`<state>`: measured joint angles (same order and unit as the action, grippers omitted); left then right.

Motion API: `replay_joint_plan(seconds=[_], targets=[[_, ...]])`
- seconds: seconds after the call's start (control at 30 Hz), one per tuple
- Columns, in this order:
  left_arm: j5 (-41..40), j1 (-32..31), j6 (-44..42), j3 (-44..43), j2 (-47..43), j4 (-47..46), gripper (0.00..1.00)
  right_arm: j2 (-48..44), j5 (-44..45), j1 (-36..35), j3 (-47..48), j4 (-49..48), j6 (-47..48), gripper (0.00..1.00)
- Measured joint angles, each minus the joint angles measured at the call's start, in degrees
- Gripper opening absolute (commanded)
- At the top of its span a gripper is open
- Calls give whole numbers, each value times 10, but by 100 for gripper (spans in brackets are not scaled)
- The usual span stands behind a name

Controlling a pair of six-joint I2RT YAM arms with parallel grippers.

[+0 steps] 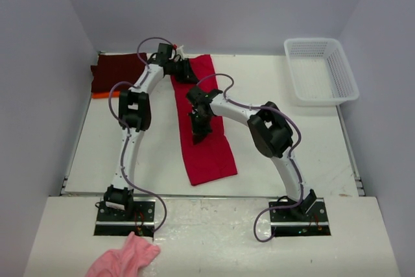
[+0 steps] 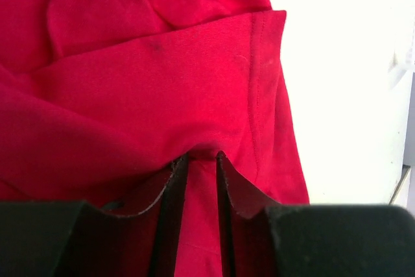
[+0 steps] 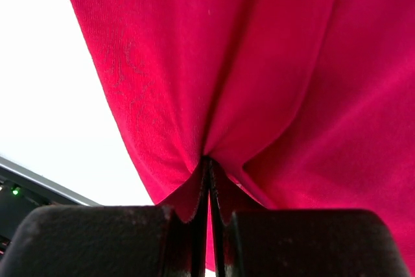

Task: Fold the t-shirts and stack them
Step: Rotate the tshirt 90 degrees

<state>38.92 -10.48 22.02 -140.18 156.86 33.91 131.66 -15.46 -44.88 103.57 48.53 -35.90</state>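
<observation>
Materials: the red t-shirt [image 1: 207,154] is a plain, fine-knit fabric with a matte finish, folded into a long narrow strip. It lies flat on the white counter [image 1: 292,154], running from the far centre toward the near centre at a slight diagonal. In the left wrist view a stitched hem edge crosses the top layer, over soft rounded folds. The maroon t-shirt [image 1: 120,69] lies as a flat, roughly rectangular pile at the far left corner. A thin band of the orange t-shirt [image 1: 98,95] shows under its near edge. A white plastic lattice basket [image 1: 321,100] stands at the far right. A fluffy pink cloth [image 1: 126,259] lies at the near edge, just beside the left arm's base.

Arm pose: the left arm stretches forward from its base, elbow raised, with its wrist over the far end of the red strip. The right arm bends at the elbow and reaches leftward and down onto the middle of the strip.

Tools: the left tool [image 2: 202,157] has its jaws parted by a narrow gap. Red fabric lies in that gap and puckers slightly at the tips, so the hold reads as released. The right tool [image 3: 209,160] is clenched on the red t-shirt, with a thin fold pinched between its fingers [image 3: 194,192] and pleats fanning out from the pinch.
</observation>
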Motion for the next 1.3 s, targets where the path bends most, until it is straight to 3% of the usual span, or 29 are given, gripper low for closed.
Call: replay_joint_plan(seconds=[0.07, 0.33, 0.53, 0.9, 0.97, 1.03, 1.07, 1.13, 1.17, 1.3], targets=[[4, 5, 0, 0, 0, -5, 32, -8, 1, 3, -13, -13, 6, 0], [5, 5, -1, 57, -38, -48, 67, -36, 21, -2, -53, -63, 38, 0], [-39, 7, -3, 89, -75, -61, 80, -44, 42, -8, -56, -66, 56, 1], [-79, -12, -1, 89, -190, -38, 92, -177, 120, -36, -60, -11, 70, 34], [-83, -19, -1, 83, -217, -26, 92, -210, 135, -36, -53, 0, 68, 47], [-92, -27, -1, 81, -243, -12, 86, -239, 151, -36, -53, 8, 69, 44], [-98, -31, -1, 81, -254, -3, 73, -253, 161, -34, -57, 12, 70, 35], [-116, -38, -1, 96, -279, 10, 34, -280, 176, -30, -83, 14, 69, 0], [-125, -41, 1, 110, -291, 18, 0, -291, 181, -28, -101, 16, 68, 0], [-161, -55, -6, 192, -328, 34, 0, -324, 191, -9, -210, 5, 58, 0]])
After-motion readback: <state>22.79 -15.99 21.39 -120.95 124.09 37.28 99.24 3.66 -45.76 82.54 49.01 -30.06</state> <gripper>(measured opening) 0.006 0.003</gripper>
